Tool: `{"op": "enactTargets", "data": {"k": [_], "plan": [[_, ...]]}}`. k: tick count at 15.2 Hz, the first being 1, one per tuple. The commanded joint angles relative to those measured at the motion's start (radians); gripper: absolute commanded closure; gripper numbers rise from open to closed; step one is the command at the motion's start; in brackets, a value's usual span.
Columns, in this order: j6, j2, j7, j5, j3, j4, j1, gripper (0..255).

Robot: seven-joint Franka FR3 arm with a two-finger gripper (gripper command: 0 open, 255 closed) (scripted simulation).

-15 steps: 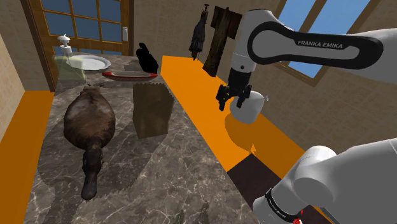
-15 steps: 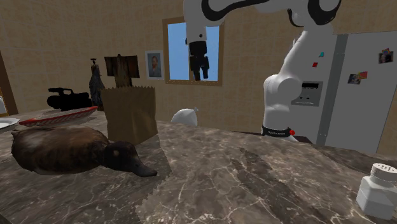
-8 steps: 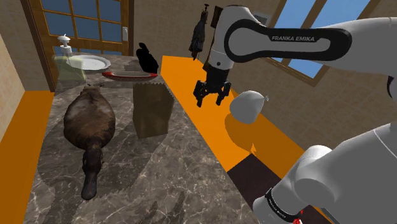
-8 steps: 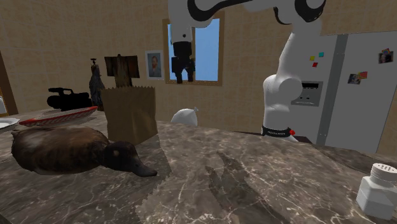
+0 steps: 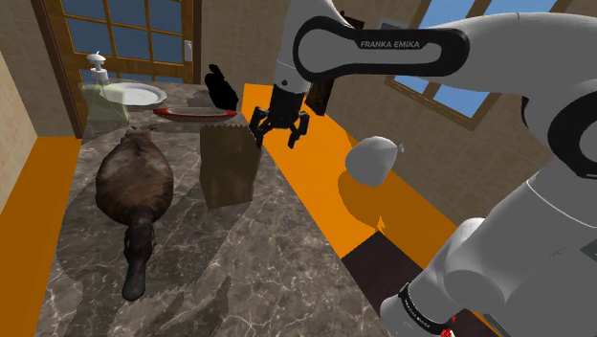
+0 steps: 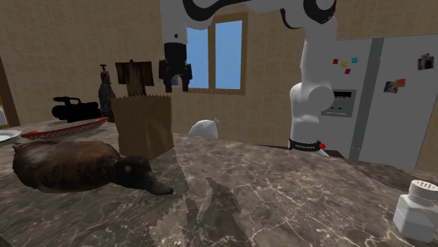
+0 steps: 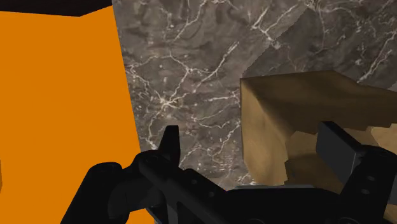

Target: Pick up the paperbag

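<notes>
One brown paperbag (image 5: 228, 165) stands upright on the marble tabletop (image 5: 277, 268).
Black fingers (image 7: 169, 147) are spread apart, gripping nothing, and hover just above the paperbag's open top corner; a brown duck (image 5: 134, 182) lies beside it.

- Dark marble counter (image 5: 277, 258) carried everything.
- Paper bag (image 5: 230, 168) stood upright mid-counter.
- Duck figure (image 5: 134, 182) lay beside it, on the shoulder view's left.
- Red-rimmed dish (image 5: 194, 113), white plate (image 5: 137, 93) and black camcorder (image 5: 221, 88) sat at the far end.

place: home kitchen | evidence: fridge (image 6: 400, 119) with magnets, marble counter (image 6: 281, 203), salt shaker (image 6: 417, 205), plate (image 5: 137, 93)
</notes>
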Motion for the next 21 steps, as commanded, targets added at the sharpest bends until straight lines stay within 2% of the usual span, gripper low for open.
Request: {"op": "enactTargets", "data": {"k": [1, 3, 10, 12, 13, 21], "plan": [[0.012, 0.070, 0.031, -0.014, 0.012, 0.076, 0.008, 0], [0.015, 0.108, 0.050, -0.023, 0.018, 0.120, 0.014, 0], [0.114, 0.122, 0.048, -0.025, 0.018, 0.035, 0.015, 0], [0.114, 0.122, 0.048, -0.025, 0.018, 0.035, 0.015, 0], [0.115, 0.124, 0.047, -0.025, 0.017, 0.036, 0.015, 255], [0.115, 0.123, 0.048, -0.025, 0.018, 0.035, 0.015, 255]]}}
